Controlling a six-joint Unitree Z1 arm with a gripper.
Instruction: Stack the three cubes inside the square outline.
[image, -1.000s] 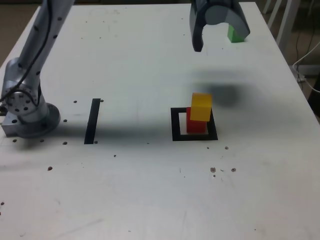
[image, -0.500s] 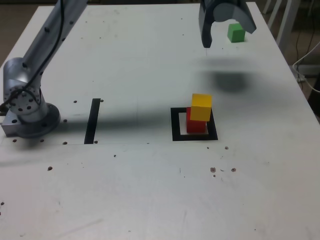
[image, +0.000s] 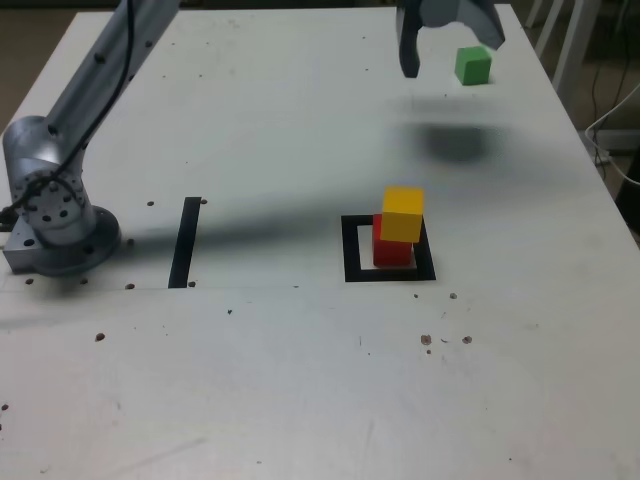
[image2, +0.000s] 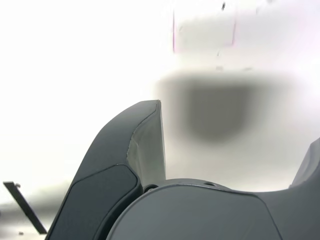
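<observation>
A yellow cube sits slightly askew on a red cube inside the black square outline, right of centre in the exterior view. The green cube stands alone near the table's far edge. My gripper hangs open in the air high above the table, on the exterior view's near side of the green cube, with nothing between its fingers. In the wrist view the open gripper shows one dark finger over its own shadow on the washed-out table; no cube can be made out there.
A straight black strip lies left of the outline in the exterior view. The arm's grey base stands at the table's left edge. Small dark specks dot the white table.
The gripper has moved toward the table's far edge and slightly to the exterior view's right, uncovering the green cube. The jaws stayed open. The stacked cubes have not moved.
</observation>
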